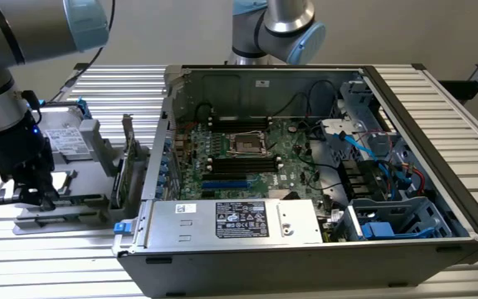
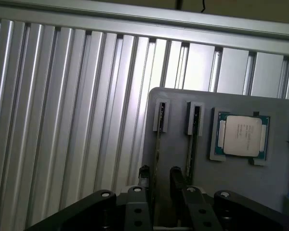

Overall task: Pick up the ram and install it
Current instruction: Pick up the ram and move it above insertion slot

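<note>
On the gray tray (image 2: 176,103) beside the computer (image 1: 305,268), the ram (image 2: 157,147) stands on its thin edge, probably so the partly open gripper (image 2: 159,174) fits on both sides.

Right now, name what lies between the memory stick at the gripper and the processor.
Another memory stick, upright in the gray tray, in the wrist view.

Ribbed metal table (image 1: 56,271), plain beige wall (image 1: 168,31)
</note>
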